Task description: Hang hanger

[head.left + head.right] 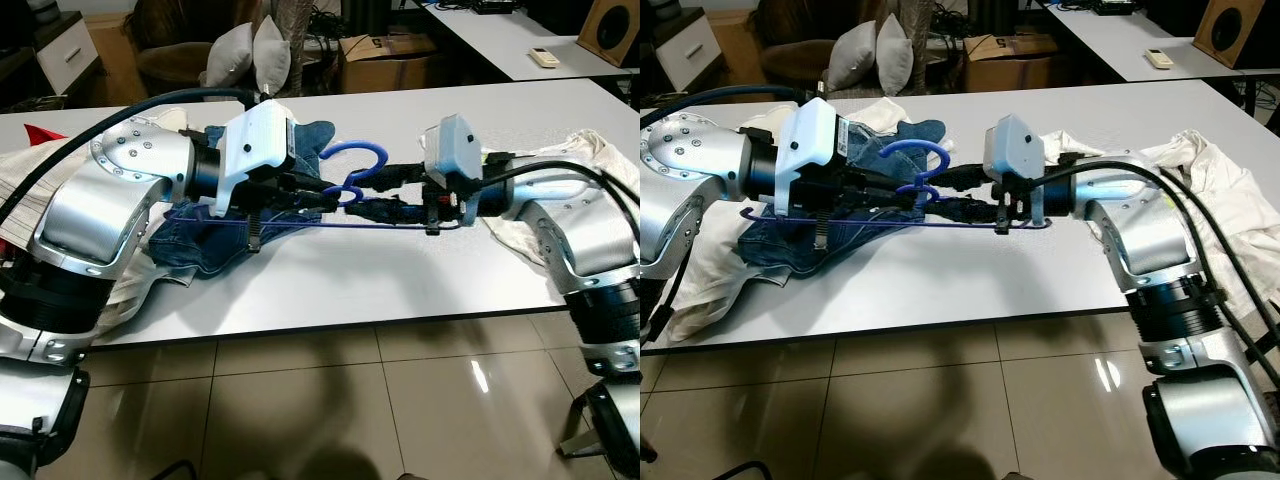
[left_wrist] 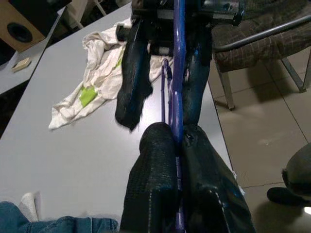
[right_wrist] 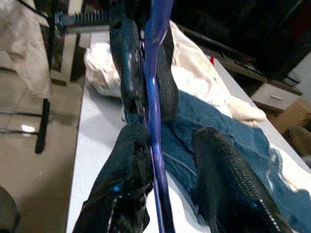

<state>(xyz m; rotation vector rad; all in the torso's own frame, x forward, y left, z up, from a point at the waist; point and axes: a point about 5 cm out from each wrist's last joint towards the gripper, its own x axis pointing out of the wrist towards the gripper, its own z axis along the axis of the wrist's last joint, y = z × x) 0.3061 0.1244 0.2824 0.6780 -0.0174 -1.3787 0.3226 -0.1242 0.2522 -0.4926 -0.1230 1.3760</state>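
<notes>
Over the white table (image 1: 420, 290), the blue hanger (image 1: 352, 152) hangs between the two grippers, its bar running side to side and its hook curling up and away from the robot. The left wrist view shows the left gripper (image 2: 177, 141) clamped tight on the hanger. In the right wrist view the right gripper (image 3: 170, 138) stands apart — one finger (image 3: 129, 160) touches the hanger, the other is clear. Jeans (image 1: 205, 245) lie under the left arm; the bar's far left end is hard to trace against them. White cloth (image 1: 1215, 180) lies to the right.
</notes>
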